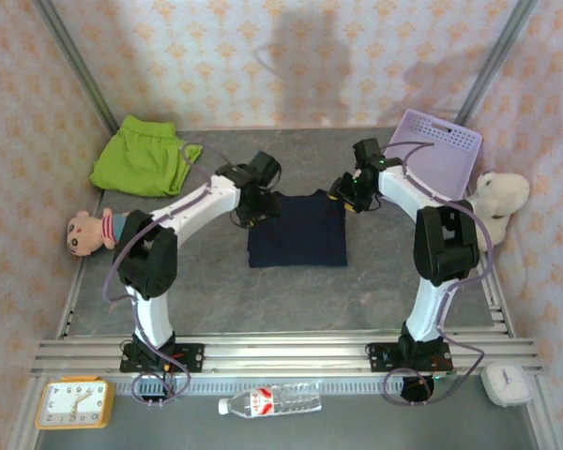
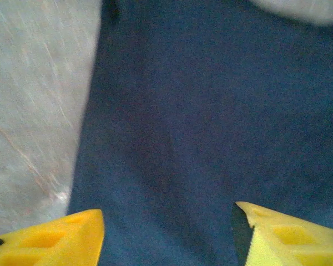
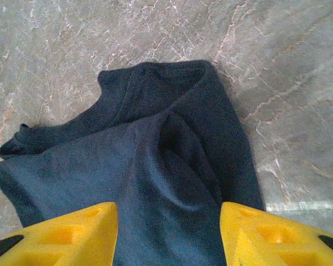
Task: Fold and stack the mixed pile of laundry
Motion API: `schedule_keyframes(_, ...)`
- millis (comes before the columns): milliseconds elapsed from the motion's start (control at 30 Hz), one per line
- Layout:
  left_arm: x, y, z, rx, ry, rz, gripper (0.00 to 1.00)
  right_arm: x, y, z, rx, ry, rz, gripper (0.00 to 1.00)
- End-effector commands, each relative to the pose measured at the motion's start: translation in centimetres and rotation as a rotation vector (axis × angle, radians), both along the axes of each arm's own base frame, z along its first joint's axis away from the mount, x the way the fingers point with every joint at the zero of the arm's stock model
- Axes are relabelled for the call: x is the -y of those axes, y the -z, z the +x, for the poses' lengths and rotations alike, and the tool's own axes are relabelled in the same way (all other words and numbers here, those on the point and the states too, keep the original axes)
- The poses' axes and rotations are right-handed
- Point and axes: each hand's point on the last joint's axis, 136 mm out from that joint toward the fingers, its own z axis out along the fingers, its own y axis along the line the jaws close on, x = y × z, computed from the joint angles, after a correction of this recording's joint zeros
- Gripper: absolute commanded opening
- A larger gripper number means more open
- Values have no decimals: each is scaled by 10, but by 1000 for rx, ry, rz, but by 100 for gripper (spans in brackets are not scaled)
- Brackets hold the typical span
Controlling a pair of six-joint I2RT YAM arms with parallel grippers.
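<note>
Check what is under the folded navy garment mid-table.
The navy garment lies on the grey marbled table, which shows around its edges. Its own folded layers cover the patch beneath, so anything under it cannot be seen.

Lavender basket (image 1: 436, 150) far right, white plush toy (image 1: 500, 195) beside it. Doll (image 1: 92, 231) at left. Near edge: orange clock (image 1: 73, 402), water bottle (image 1: 270, 402), perhaps white timer (image 1: 507, 383).

- Left arm (image 1: 183, 211): elbow raised, forearm angled forward and inward, wrist bent downward.
- Left gripper (image 1: 248, 212): pointed down; yellow fingers (image 2: 72, 238) held apart, nothing clamped between them.
- Right arm (image 1: 408, 197): posed as a mirror of the left, forearm angled inward.
- Right gripper (image 1: 349, 195): pointed down; jaws parted, nothing clamped.
</note>
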Motion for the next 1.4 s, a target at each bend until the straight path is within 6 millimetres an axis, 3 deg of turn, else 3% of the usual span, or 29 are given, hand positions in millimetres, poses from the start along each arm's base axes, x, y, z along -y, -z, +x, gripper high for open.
schedule_keyframes(0,10,37,-28,-86,-17,5,55,-7,7,20,22,-19,3,48)
schedule_keyframes(100,12,62,-40,-122,-26,21,47,-11,21,29,-6,-13,9,38)
schedule_keyframes(167,2,80,-47,-167,-31,82,44,-7,32,31,-40,14,-18,20)
schedule_keyframes(233,-10,89,-50,-188,-22,160,43,19,38,28,-83,89,-158,0)
schedule_keyframes(333,-30,95,-54,-222,-17,249,42,42,30,26,-43,152,-252,0)
schedule_keyframes(533,-62,92,-35,-219,-32,287,42,35,28,6,-70,91,-236,0)
schedule_keyframes(667,-75,81,0,-198,27,326,44,22,38,-42,-120,61,-193,2)
schedule_keyframes(800,-66,70,36,-160,96,327,47,4,49,-95,-173,58,-136,7)
schedule_keyframes(933,-50,60,68,-127,155,305,52,-21,28,-123,-132,69,-5,29)
schedule_keyframes(1033,-42,42,84,-103,165,258,57,-24,-2,-123,-67,55,24,48)
schedule_keyframes(1167,-25,2,86,-55,181,141,60,-6,-19,-104,-22,15,-81,51)
schedule_keyframes(1267,-12,-17,68,-42,193,44,60,-8,-16,-88,-38,-34,-119,48)
schedule_keyframes(1367,0,-13,33,-68,165,-50,59,-18,-7,-81,-51,-61,-94,44)
